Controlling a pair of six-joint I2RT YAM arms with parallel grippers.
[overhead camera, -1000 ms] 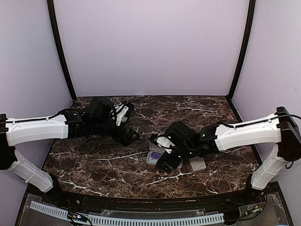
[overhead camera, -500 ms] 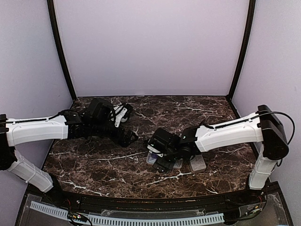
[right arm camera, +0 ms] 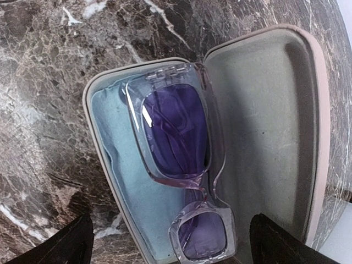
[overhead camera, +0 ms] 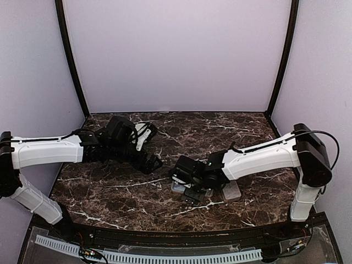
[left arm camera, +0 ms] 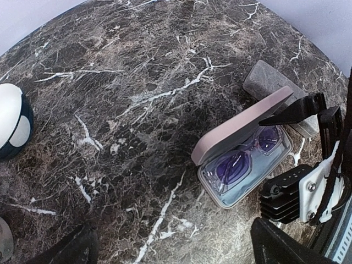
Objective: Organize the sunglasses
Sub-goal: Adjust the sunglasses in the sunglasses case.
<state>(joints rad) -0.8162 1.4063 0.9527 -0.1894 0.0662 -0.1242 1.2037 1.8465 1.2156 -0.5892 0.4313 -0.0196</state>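
A pair of sunglasses (right arm camera: 176, 137) with a pale translucent frame and purple lenses lies folded on a light-blue cloth (right arm camera: 118, 165) inside an open pink case (right arm camera: 264, 121). The case sits on the marble table, front centre (overhead camera: 177, 186). It also shows in the left wrist view (left arm camera: 242, 124) with the sunglasses (left arm camera: 245, 159) inside. My right gripper (right arm camera: 170, 250) hovers just above the case, open and empty, one finger on each side. My left gripper (left arm camera: 176, 253) is open and empty over bare marble to the left of the case (overhead camera: 152, 163). No dark-framed pair shows.
A closed grey case (overhead camera: 231, 191) lies right of the pink case, seen behind it in the left wrist view (left arm camera: 269, 82). A white and dark rounded object (left arm camera: 11, 118) sits at that view's left edge. Purple walls enclose the table (overhead camera: 110, 198).
My right arm has lowered and turned its gripper, which still hangs over the open pink case. My left arm has hardly moved.
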